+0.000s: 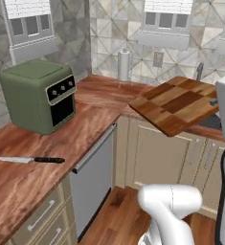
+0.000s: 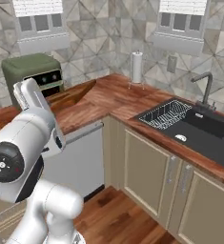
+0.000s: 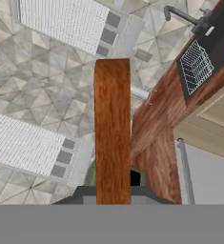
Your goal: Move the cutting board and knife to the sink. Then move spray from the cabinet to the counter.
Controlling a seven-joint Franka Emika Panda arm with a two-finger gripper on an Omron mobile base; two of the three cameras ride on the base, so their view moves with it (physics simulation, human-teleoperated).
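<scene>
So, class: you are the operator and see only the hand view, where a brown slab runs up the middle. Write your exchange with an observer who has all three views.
Operator: What is that brown slab in front of me?
Observer: It is the cutting board, edge-on to you. The left base view shows its chequered face, tilted and lifted clear of the counter.
Operator: And where is the knife?
Observer: The knife lies flat on the counter near the green oven, on the camera's side of it, with its black handle pointing right in the left base view.
</scene>
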